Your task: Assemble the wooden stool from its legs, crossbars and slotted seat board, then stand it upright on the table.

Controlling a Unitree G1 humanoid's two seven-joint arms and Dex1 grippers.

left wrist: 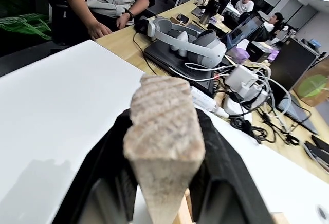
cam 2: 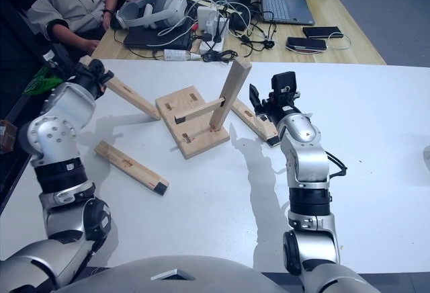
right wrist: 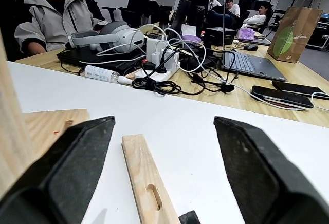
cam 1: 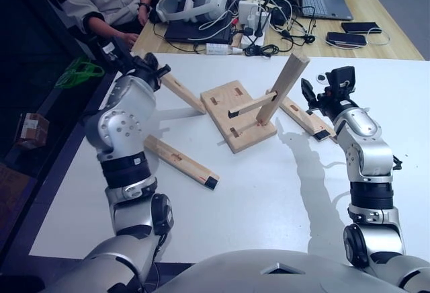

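The seat board lies flat near the middle of the white table. One leg stands in it, leaning toward 1 o'clock, and a crossbar juts from that leg toward 9 o'clock. The left claw sits at 10 o'clock from the board, clamped on the far end of a second leg, whose other end runs down to the board's edge. The right claw hovers at 3 o'clock with its fingers spread wide and empty, above a third leg that lies flat just beside the board. A fourth leg lies apart at 7 o'clock.

The main risk seems to be the standing leg. It leans and looks only loosely seated, so a brush from either arm could tip it out of its slot. The left claw grips its leg at the very end, so the free tip may swing wide and strike the crossbar or shove the board. Nothing pins the board, and on this smooth surface it would probably slide rather than take the push of a tenon.

At 12 o'clock, beyond the table, a wooden desk carries a headset, a laptop, tangled cables and phones.
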